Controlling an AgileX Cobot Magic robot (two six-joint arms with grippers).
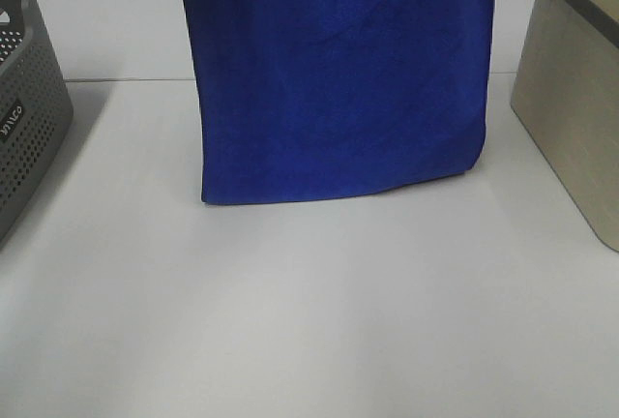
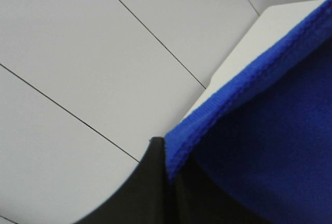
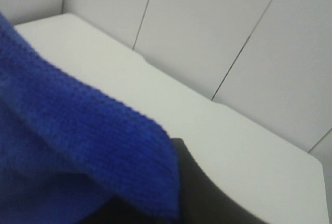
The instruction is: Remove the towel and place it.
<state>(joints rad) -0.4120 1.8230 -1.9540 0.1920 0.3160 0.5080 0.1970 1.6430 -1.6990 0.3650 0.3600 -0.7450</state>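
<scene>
Table: the white flat tabletop (image 1: 309, 341) is stretching across the nearest part of the high view, and a seam is crossing it farther back.
Towel: the large royal-blue rectangular microfibre towel (image 1: 338, 79) is hanging upright as a flat sheet over the middle of the table. Its top is running out of the upper edge of the high view. Its lower hem is reaching down to the tabletop, though contact cannot be told.
Left side: a dark grey perforated plastic basket (image 1: 29, 118) is standing at the table's left edge, well apart from the towel.
Right side: a beige straight-walled bin with a dark grey rim (image 1: 571, 99) is standing on the right, near the towel but apart from it.
Left gripper: the left gripper (image 2: 168, 175) is pinching the towel's stitched edge at a corner, its black jaws pressing together on the cloth.
Right gripper: the right gripper (image 3: 179, 198) is likewise pinching a stitched corner of the towel, its jaws squeezing together.
Backdrop: pale wall panels (image 2: 78, 53) with thin dark seams are showing behind both wrists.
</scene>
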